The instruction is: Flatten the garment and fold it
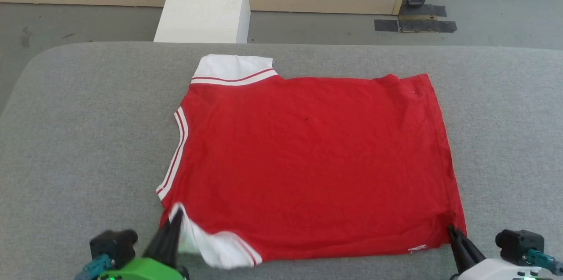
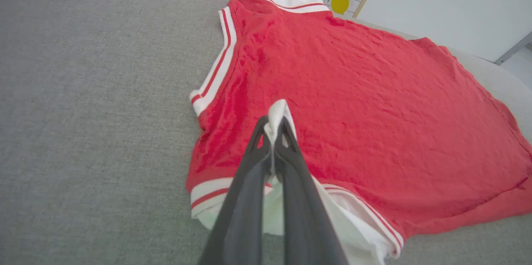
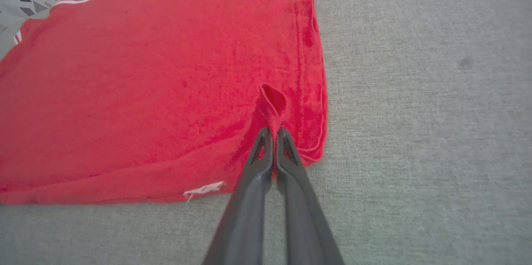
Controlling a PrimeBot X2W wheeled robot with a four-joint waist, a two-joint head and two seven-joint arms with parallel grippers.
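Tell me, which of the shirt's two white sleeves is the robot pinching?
The near sleeve, its white cloth bunched up between the shut fingers of the left gripper. The far sleeve lies flat and untouched.

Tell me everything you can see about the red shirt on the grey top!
The red soft-cloth shirt with white, red-striped sleeves lies spread, lightly wrinkled, plain red on top, on the grey fabric-covered surface, neck toward the robot's left. The left gripper pinches its near white sleeve; the right gripper pinches the near hem corner.
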